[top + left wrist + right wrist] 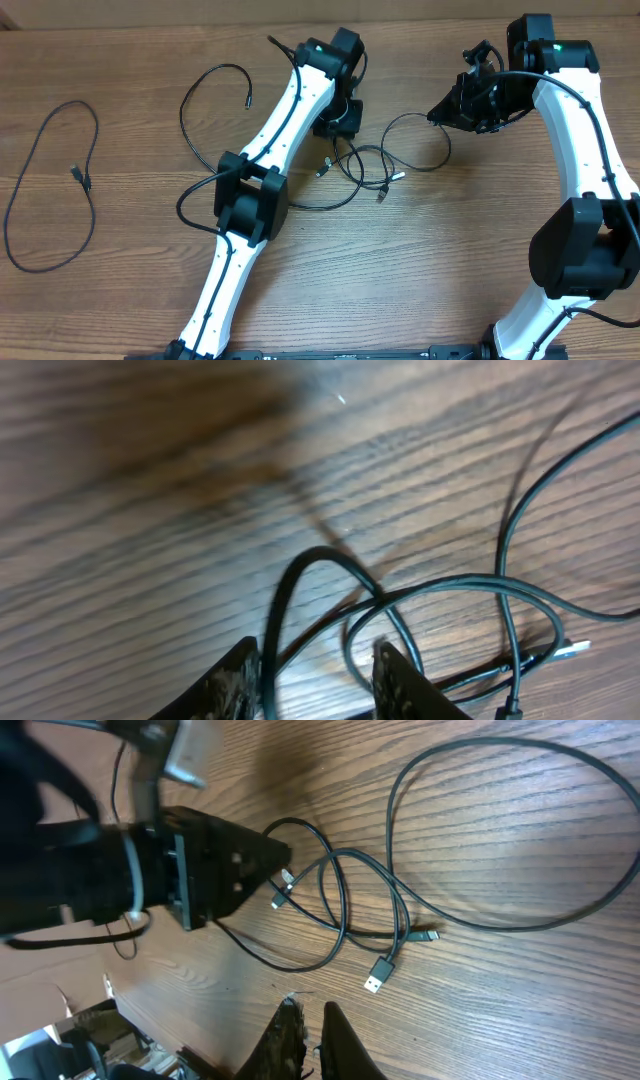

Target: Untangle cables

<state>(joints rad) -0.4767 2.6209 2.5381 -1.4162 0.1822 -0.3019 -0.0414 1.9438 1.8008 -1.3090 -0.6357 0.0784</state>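
Cables (320, 552), thin glossy black tangled loops; left gripper (318, 665) spread, right gripper (310, 1025) pressed together.

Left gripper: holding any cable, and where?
Nothing is clamped. A cable loop passes between the left gripper's open fingers, whose gap is far wider than the cable.

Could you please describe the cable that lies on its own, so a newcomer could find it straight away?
Look at the far left of the wooden table. A thin black cable lies there in one open loop, with a small plug end inside it. Unlike the cables tangled at the middle, it crosses no other cord.
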